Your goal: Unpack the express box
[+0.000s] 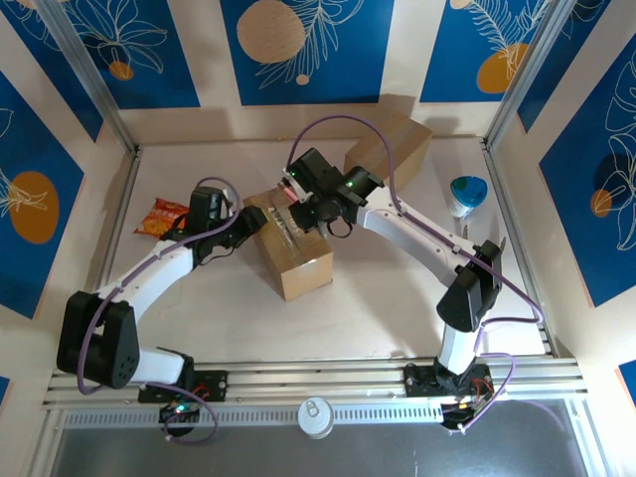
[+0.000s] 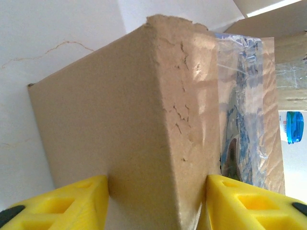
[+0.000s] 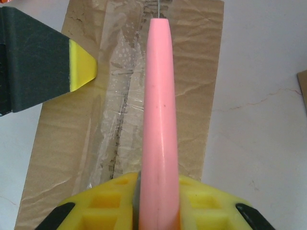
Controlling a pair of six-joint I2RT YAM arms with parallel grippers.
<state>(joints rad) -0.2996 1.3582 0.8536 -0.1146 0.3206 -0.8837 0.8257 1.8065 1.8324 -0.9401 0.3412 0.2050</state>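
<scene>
From my station the white table (image 1: pixel 397 298) is the largest thing in view. The express box (image 1: pixel 298 263) lies at its middle, between the two arms and turned at an angle to the table edge. I judge it is there because both grippers can reach it.

A second, larger carton (image 1: pixel 393 144) sits against the back wall, well apart from the work.

The left gripper (image 2: pixel 157 191) straddles one long top edge of the express box. Its yellow fingers (image 2: pixel 81 201) are partly open, one pad against each face. As I read it, this is a bracing hold that should keep the box from sliding or turning when the top is worked.

The right gripper (image 3: pixel 158 184) hangs over the box top with its fingers pinching the handle of a pink tool (image 3: pixel 158 96). The tool points along the clear tape (image 3: pixel 120 96) that runs down the seam. That alignment suggests to me the next move is a cut along the seam. The tip looks thin, but I cannot tell whether it touches the tape. The flaps look shut, so I judge unpacking has barely begun.

A snack packet (image 1: pixel 159 215) lies near the left wall, a blue cup (image 1: pixel 468 194) near the right, and a can (image 1: pixel 316 417) by the arm bases.
</scene>
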